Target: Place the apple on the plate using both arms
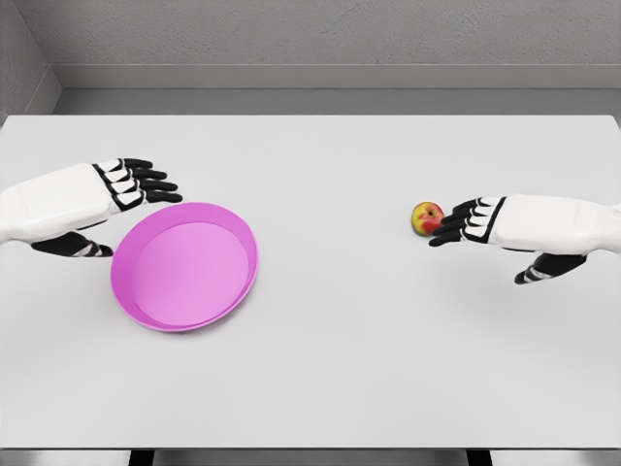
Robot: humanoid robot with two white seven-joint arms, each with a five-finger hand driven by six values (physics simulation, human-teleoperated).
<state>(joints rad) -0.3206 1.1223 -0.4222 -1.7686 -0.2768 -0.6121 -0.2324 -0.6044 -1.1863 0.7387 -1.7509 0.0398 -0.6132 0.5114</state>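
Note:
A small red and yellow apple (425, 217) rests on the white table, right of centre. My right hand (464, 222) reaches in from the right with its black fingertips (448, 223) touching or nearly touching the apple's right side; the fingers are extended and do not wrap it. A pink plate (146, 309) lies on the left half of the table. My left hand (136, 199) hovers at the plate's upper left rim, fingers stretched out flat and thumb below, holding nothing.
The white table (330, 369) spans the whole view, its front edge near the bottom. A grey wall runs behind the far edge.

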